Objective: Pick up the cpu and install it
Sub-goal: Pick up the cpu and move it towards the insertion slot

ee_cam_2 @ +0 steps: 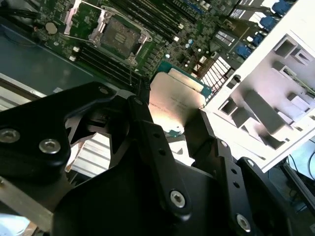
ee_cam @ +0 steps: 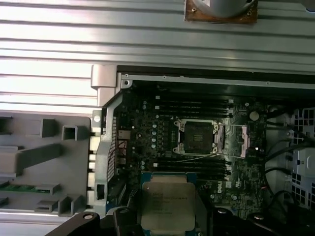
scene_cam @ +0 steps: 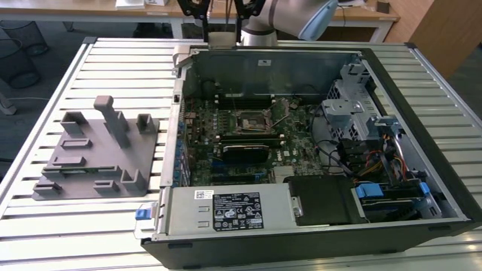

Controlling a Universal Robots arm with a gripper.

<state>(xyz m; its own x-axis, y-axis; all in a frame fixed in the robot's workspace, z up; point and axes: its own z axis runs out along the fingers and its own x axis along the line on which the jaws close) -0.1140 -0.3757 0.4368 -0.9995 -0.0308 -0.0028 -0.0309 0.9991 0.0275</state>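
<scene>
The gripper (ee_cam_2: 172, 114) is clamped on the cpu (ee_cam: 167, 201) by its edges, raised well apart from the open CPU socket (ee_cam: 197, 138). Doing this well likely means squaring the chip's corners to that socket and keeping it flat.

Robot arm (scene_cam: 297, 17): rounded silver-grey housing capped by a pale blue joint cover, as seen in the exterior view. Gripper (ee_cam_2: 172, 110): matte black linkage plates and two flat black fingers (ee_cam_2: 152, 142) are shown in the second wrist view, fastened with silver socket-head screws (ee_cam_2: 49, 145); a bare grey metal bar (ee_cam_2: 24, 209) is seen beneath the links.
</scene>
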